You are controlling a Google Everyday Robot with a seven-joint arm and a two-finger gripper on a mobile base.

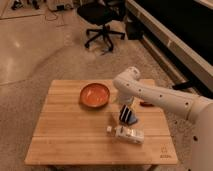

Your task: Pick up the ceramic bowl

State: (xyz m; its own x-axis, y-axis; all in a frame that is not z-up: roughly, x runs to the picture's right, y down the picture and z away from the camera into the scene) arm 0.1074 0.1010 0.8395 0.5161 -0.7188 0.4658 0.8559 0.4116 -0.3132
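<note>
Wooden table [60,135] on speckled floor, left part of top bare wood. Orange-red bowl [95,95] upright on the far middle of the top, near the back edge, nothing inside, nothing touching it. Black office chair [102,20] on the floor well behind the table. White bottle [126,134] on its side toward the front right, cap end to the left, well apart from bowl. Gripper [128,118] pointing down just behind and above the bottle, right of bowl and clear of it, holding nothing visible; open or closed: can't tell. Small flat red item [146,104] on the top just right of gripper, partly hidden by the arm. White arm [160,97] coming in from the right edge, elbow bent up over the table's back right, wrist dropping down to gripper
</note>
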